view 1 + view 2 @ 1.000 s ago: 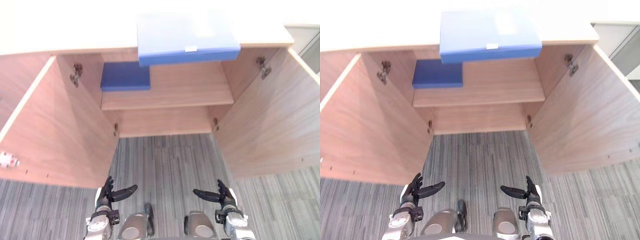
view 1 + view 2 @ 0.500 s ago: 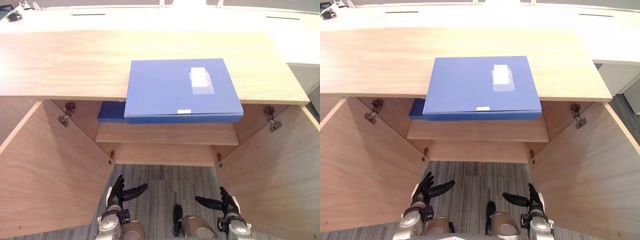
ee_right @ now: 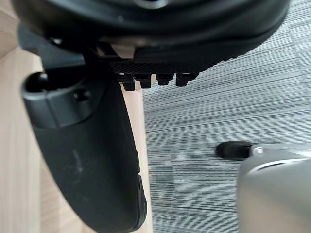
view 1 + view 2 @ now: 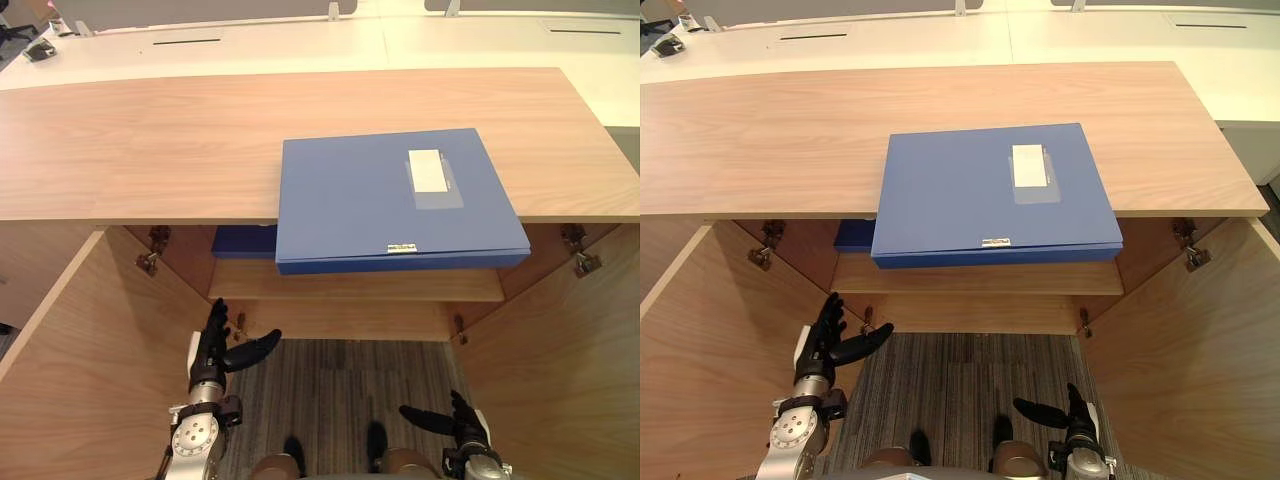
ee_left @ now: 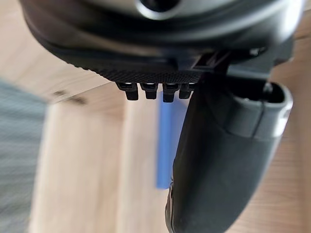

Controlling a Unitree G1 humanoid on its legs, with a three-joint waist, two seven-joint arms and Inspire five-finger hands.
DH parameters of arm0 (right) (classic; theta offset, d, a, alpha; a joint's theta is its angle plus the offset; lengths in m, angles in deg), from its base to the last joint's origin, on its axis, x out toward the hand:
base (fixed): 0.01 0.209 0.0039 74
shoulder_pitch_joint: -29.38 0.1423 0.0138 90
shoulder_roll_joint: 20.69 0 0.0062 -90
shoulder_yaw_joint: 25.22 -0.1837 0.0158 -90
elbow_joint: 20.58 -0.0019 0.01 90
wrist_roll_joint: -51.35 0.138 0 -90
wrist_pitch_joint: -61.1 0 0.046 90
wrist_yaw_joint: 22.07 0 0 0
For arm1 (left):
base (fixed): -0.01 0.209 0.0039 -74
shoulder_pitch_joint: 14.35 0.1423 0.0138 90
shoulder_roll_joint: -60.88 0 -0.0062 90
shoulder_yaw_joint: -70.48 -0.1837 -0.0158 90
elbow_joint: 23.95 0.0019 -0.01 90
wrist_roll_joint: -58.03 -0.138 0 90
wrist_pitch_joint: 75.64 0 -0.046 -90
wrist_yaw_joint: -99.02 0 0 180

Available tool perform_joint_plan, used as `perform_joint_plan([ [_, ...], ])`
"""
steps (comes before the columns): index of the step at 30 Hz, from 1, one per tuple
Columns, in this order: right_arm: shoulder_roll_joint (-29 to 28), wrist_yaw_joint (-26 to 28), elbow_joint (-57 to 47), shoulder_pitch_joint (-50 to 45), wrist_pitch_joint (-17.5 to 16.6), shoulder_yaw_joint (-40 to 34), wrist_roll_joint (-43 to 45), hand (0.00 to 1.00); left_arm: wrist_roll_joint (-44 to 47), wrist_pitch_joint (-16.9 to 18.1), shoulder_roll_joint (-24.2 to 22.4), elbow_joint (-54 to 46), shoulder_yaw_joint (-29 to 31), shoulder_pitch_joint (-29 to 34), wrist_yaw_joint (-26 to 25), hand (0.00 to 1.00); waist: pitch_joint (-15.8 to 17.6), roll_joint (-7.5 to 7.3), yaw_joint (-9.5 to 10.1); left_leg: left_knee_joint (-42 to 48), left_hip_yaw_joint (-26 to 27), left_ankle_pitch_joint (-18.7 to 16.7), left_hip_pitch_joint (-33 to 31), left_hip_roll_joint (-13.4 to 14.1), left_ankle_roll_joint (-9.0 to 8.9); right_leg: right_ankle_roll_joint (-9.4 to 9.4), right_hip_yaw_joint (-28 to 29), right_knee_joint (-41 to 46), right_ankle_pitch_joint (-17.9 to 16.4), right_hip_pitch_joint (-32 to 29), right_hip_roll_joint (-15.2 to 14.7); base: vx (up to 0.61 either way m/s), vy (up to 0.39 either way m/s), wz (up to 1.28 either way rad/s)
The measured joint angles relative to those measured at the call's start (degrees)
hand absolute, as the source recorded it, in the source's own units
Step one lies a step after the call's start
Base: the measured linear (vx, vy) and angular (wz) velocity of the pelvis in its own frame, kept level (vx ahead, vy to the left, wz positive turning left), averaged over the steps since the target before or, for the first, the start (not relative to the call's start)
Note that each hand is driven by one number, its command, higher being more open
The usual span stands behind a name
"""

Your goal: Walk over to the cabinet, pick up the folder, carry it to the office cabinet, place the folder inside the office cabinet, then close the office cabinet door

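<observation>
A flat blue folder (image 4: 395, 198) with a white label lies on the wooden cabinet top (image 4: 150, 140), its near edge jutting over the front. Below it the cabinet stands with both doors swung wide. A second blue folder (image 4: 245, 240) lies on the inner shelf (image 4: 360, 285), partly hidden under the top. My left hand (image 4: 215, 345) is raised in front of the left door, fingers straight, thumb out, holding nothing. My right hand (image 4: 455, 422) hangs low near the floor, open too. In the left wrist view a blue strip of that shelf folder (image 5: 167, 141) shows past the thumb (image 5: 218, 160).
The left door (image 4: 70, 380) and right door (image 4: 570, 370) flank me on both sides. Grey striped carpet (image 4: 340, 385) lies between them. White desks (image 4: 300, 35) run behind the cabinet, with small objects at the far left corner.
The camera has tilted up, so the cabinet top and the whole folder now show. My left hand has risen toward the shelf; the right hand stays low.
</observation>
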Motion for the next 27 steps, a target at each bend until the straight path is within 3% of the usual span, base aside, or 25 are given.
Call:
perform_joint_plan([
  [4, 0.25, -0.87, 0.00, -0.86, -0.72, 0.16, -0.81, 1.00, -7.03, 1.73, 1.41, -11.65, 0.00, 3.97, -2.89, 1.00, -1.30, 0.10, 0.17, -0.65, -1.16, 0.36, 1.05, -0.18, 0.13, 0.00, -1.02, -0.57, 0.00, 1.58, -0.12, -0.02, -0.011, 0.14],
  [13, 3.16, -0.98, 0.39, -1.57, -0.78, 3.55, -4.03, 1.00, -9.98, 6.85, 9.46, -26.38, -3.59, 3.66, -3.93, 1.00, -3.70, 1.12, 0.50, -0.45, -1.55, 0.36, 1.58, -0.77, 0.22, 0.39, -1.06, -1.31, 0.43, 2.72, -0.37, -0.03, 0.003, 0.02],
  [27, 3.90, -0.95, 2.85, -2.02, -0.66, 4.52, -4.52, 1.00, -26.13, 6.72, 15.92, -27.03, -17.51, -7.08, -1.05, 1.00, -4.97, 0.83, -1.74, -0.72, 1.60, 0.06, 3.13, -0.36, 0.30, 0.28, 2.44, -1.24, 0.93, 2.53, 0.32, -0.02, 0.001, -0.12],
])
